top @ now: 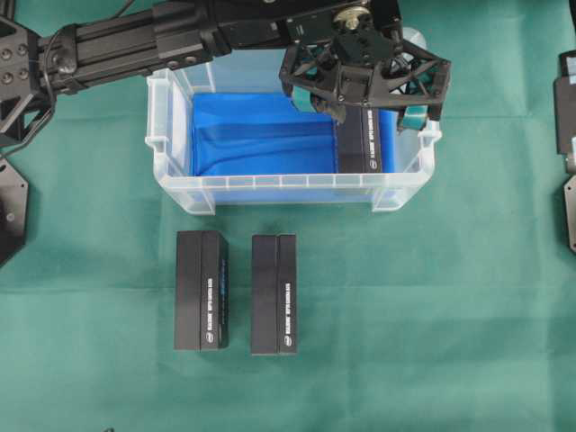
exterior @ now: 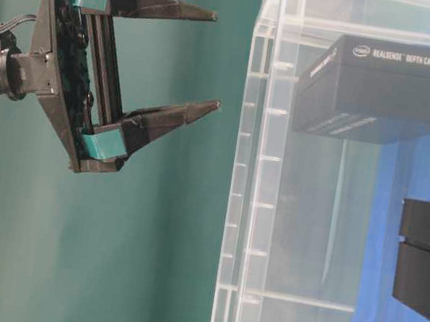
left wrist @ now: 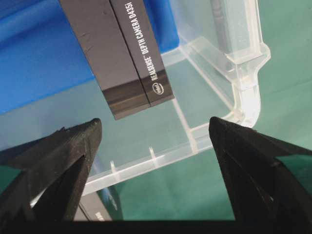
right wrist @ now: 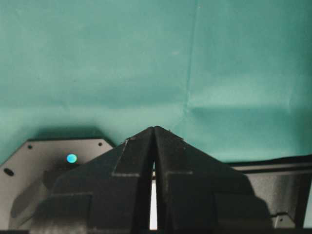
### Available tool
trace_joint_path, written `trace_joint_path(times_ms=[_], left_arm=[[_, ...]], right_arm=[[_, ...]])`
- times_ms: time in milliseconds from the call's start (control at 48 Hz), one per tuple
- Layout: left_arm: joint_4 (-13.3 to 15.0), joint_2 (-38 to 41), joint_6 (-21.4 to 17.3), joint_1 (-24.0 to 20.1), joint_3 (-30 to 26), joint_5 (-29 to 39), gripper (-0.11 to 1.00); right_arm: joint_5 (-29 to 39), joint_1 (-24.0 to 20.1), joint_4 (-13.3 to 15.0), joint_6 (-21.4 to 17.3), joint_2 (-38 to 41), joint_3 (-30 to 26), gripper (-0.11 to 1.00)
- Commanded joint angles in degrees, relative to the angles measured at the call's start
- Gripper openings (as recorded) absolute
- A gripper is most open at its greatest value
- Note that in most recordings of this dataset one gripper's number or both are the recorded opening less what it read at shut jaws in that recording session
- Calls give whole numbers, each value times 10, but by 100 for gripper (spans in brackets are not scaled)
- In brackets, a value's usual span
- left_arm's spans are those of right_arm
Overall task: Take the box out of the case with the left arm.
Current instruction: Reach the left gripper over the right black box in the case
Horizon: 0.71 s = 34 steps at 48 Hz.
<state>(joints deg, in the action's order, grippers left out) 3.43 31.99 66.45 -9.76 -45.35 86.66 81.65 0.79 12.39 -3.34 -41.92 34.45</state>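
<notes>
The case is a clear plastic bin with a blue floor, at the middle back of the green cloth. One black box lies inside it along the right wall. My left gripper hovers above that box's far end, open, nothing between its teal pads. The table-level view shows the left gripper outside the case, fingertips pointing at the box. In the left wrist view the open gripper sits short of the box, over the case's corner. My right gripper is shut on nothing over bare cloth.
Two more black boxes lie side by side on the cloth in front of the case. The right arm's base stands at the right edge. The case's rim handle is close to my left gripper's right finger.
</notes>
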Motion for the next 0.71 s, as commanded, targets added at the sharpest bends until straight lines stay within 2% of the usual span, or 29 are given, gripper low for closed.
trace_joint_path(times_ms=[0, 688], left_arm=[[-2, -11, 4, -2, -14, 0, 96], [-10, -10, 9, -3, -14, 0, 96]], right_arm=[[-4, 0, 2, 1, -1, -6, 0], [-3, 0, 1, 1, -1, -6, 0]])
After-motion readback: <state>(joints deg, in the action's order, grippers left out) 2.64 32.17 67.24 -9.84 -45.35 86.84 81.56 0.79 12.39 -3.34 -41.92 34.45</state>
